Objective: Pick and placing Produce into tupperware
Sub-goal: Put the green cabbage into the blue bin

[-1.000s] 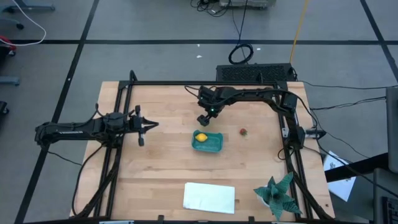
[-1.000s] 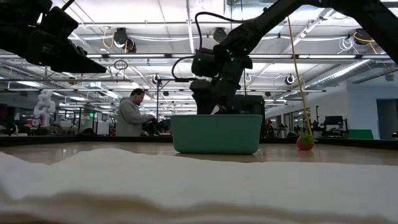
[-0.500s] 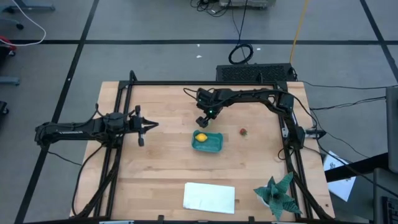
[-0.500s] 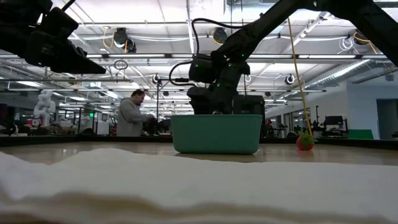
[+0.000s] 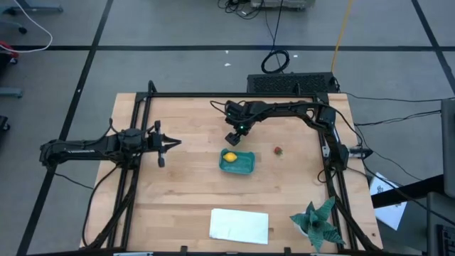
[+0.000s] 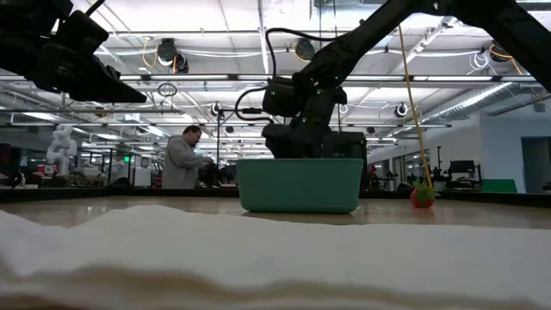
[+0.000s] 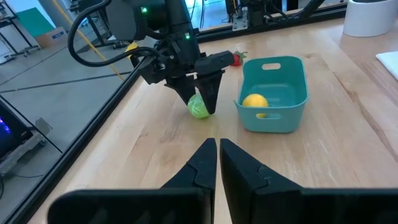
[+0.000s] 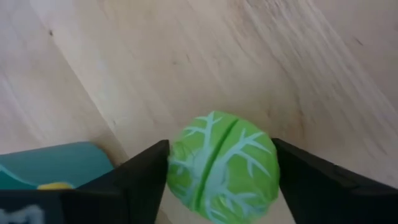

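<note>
The light green ball (image 8: 222, 168) lies on the wooden table just beyond the far side of the teal tub (image 5: 243, 166), and my right gripper (image 5: 232, 136) stands over it, shut on it. The ball also shows in the left wrist view (image 7: 198, 107). The yellow lemon-like piece (image 7: 255, 101) lies inside the tub at its left end. The small dark red piece (image 5: 278, 151) rests on the table to the right of the tub. My left gripper (image 7: 218, 155) is shut and empty, hovering over the table's left side. My right gripper pinches the green ball by two opposite sides (image 8: 177, 171) between its two fingers (image 8: 140, 177). The fingers come from above, slanting down. The ball looks to rest on the table top, beside the tub's far wall.
A flat white rectangle (image 5: 239, 225) lies near the table's near edge, and it fills the low view's foreground (image 6: 258, 258). A spiky teal-green plant (image 5: 318, 219) stands at the near right corner. Black frame rails run along the table's edges. A person (image 6: 182, 159) stands in the room beyond.
My right gripper has gone down a little, settling behind the tub's far wall. The left arm and the other pieces have kept still.
</note>
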